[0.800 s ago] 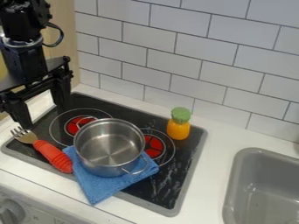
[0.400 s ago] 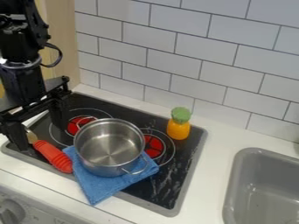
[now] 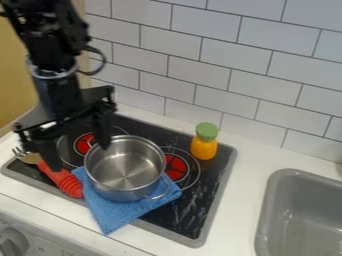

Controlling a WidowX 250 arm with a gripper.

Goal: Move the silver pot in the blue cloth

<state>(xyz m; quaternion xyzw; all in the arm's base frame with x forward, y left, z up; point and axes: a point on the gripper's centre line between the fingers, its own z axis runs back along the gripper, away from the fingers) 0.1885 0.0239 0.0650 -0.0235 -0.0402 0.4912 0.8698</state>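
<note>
Holding our empty hand [image 3: 77, 156] open beside the silver pot [image 3: 125, 172], probably to grasp and shift it, we see it already resting on the blue cloth [image 3: 113, 215], perhaps needing only slight centring.

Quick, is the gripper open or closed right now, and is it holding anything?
Gripper: open, holding nothing, over the stove near the pot.

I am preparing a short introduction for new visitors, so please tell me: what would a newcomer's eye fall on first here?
Probably the shiny silver pot, standing partly on a blue cloth on the black stovetop. Next, the black gripper, its fingers open, at the pot's left in the view. The orange toy with a green top stands out near the tiled wall.
</note>
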